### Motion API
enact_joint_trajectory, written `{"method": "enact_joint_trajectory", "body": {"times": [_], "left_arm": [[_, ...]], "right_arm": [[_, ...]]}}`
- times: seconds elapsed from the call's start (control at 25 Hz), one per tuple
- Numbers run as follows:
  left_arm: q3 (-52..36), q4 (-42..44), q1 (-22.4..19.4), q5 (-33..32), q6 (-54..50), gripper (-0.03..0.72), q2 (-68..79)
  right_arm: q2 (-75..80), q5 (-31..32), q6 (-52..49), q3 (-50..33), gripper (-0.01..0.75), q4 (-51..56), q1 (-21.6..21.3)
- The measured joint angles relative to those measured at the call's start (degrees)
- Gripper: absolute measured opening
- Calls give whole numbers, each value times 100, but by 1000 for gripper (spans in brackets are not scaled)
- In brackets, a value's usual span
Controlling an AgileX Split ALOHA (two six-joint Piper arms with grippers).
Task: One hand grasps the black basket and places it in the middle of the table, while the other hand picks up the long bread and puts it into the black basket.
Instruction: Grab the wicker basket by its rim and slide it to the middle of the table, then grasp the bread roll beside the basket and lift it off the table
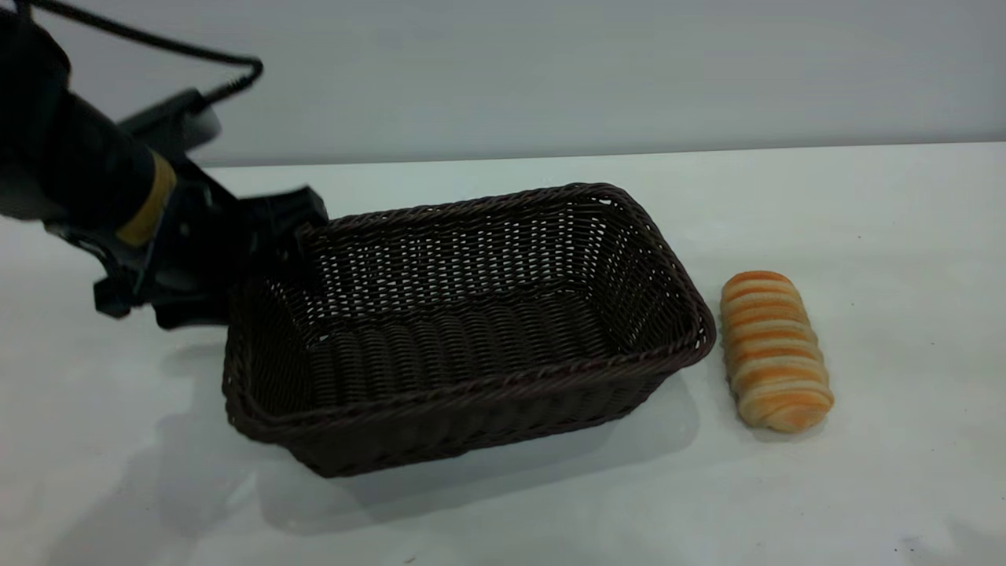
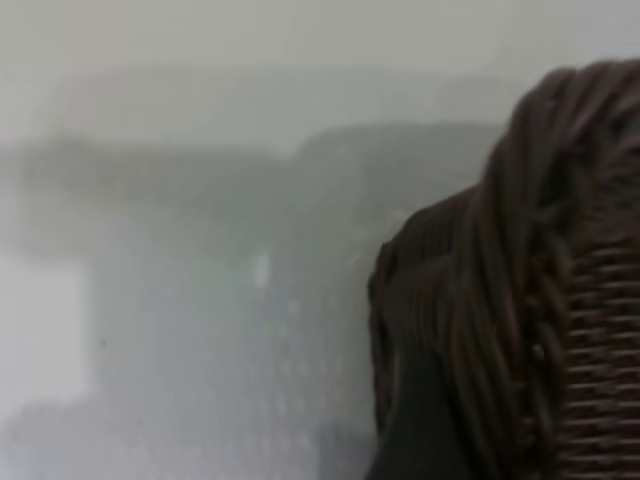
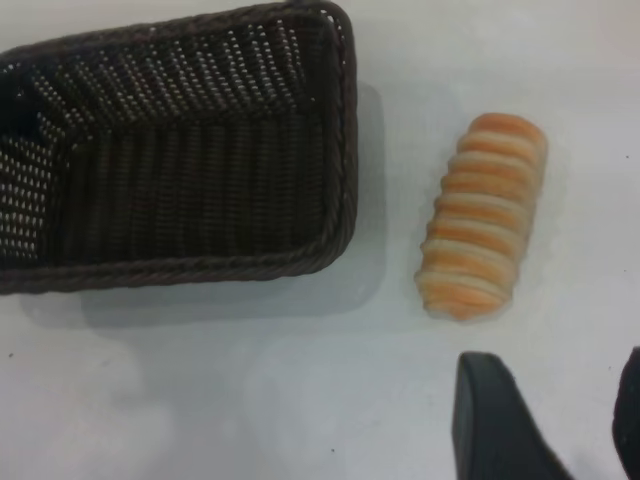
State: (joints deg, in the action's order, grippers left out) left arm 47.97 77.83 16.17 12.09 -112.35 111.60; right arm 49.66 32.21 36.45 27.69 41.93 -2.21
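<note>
Pale grey desk (image 1: 864, 220), no legible markings. Black basket (image 1: 471, 330) mid-frame, left end at the open left end effector (image 1: 271, 236). Long bread (image 1: 774, 350) just right of it. Right end effector (image 3: 545, 425) open near the bread.

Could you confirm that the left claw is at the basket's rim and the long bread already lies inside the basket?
Not quite: the long bread lies on the table beside the black basket, as the exterior view shows. The left claw is at its rim.

Lab bench: bare table (image 1: 864, 204), blank wall (image 1: 550, 71)
</note>
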Motion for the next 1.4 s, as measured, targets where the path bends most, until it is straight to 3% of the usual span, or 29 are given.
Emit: {"method": "enact_joint_trajectory", "body": {"times": [0.32,0.96,1.4], "left_arm": [[-30,1218,0,51,-880,589,-701],[-488,1578,0,-310,-924,585,-783],[-345,1982,0,-384,-854,585,-2547]], "right_arm": [[0,0,5,0,280,4,0],[43,25,152,0,280,218,0],[720,0,1248,0,280,1295,0]]}}
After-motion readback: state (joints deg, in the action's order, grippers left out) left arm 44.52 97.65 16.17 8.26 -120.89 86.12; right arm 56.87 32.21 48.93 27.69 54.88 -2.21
